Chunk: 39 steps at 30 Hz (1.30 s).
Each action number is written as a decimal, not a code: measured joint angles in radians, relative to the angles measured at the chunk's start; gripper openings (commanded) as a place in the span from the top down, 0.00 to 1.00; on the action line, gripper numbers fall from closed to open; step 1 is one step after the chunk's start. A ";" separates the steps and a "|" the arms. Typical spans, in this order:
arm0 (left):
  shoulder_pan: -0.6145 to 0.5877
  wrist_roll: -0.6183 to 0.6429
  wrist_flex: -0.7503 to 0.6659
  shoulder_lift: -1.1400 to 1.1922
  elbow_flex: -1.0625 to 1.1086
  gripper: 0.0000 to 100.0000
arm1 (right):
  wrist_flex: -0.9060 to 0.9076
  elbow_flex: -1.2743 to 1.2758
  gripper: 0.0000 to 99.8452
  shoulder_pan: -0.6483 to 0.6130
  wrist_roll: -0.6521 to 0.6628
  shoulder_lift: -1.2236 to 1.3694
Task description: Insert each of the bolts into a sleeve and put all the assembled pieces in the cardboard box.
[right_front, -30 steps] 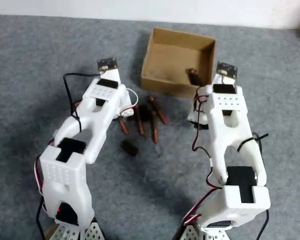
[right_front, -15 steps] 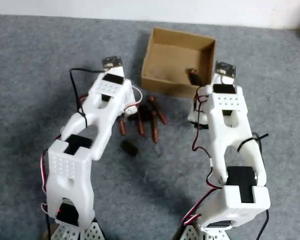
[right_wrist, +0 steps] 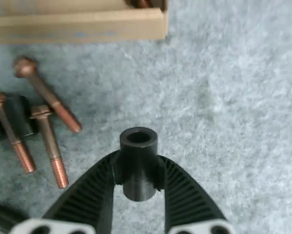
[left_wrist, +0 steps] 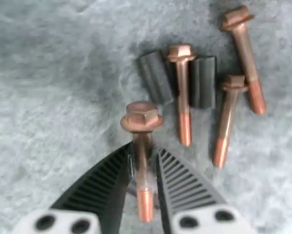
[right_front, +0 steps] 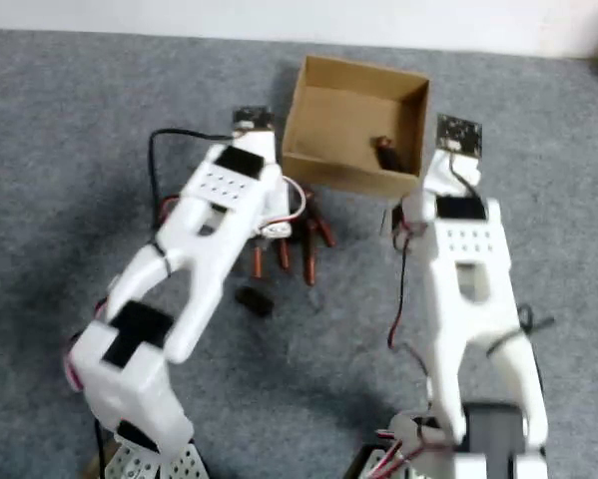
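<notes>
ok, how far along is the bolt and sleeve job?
Done: one piece that looks assembled sits in the cardboard box. In hand: left claw grips a bolt, right claw grips a sleeve, not yet joined. To do: three loose bolts and two sleeves beside them, plus a stray sleeve on the carpet.

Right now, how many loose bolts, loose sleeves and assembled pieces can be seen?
Loose bolts: 3
Loose sleeves: 3
Assembled piece in the cardboard box: 1
Total: 7
</notes>
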 measured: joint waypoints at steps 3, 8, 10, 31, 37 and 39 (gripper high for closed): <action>0.005 -0.017 -0.057 -0.147 0.118 1.00 | -0.092 0.157 1.00 -0.038 0.003 -0.181; 0.002 -0.144 -0.259 -0.434 0.388 1.00 | -0.212 0.397 1.00 -0.104 0.003 -0.512; 0.002 -0.195 -0.364 -0.569 0.523 1.00 | -0.247 0.489 1.00 -0.153 0.011 -0.647; 0.000 0.097 -0.749 -1.827 1.232 1.00 | -0.446 1.123 1.00 -0.486 0.474 -1.448; 0.100 0.120 -0.749 -1.873 1.309 1.00 | -0.446 1.123 1.00 -0.494 0.474 -1.455; 0.173 0.120 -0.749 -1.873 1.333 1.00 | -0.446 1.123 1.00 -0.494 0.474 -1.455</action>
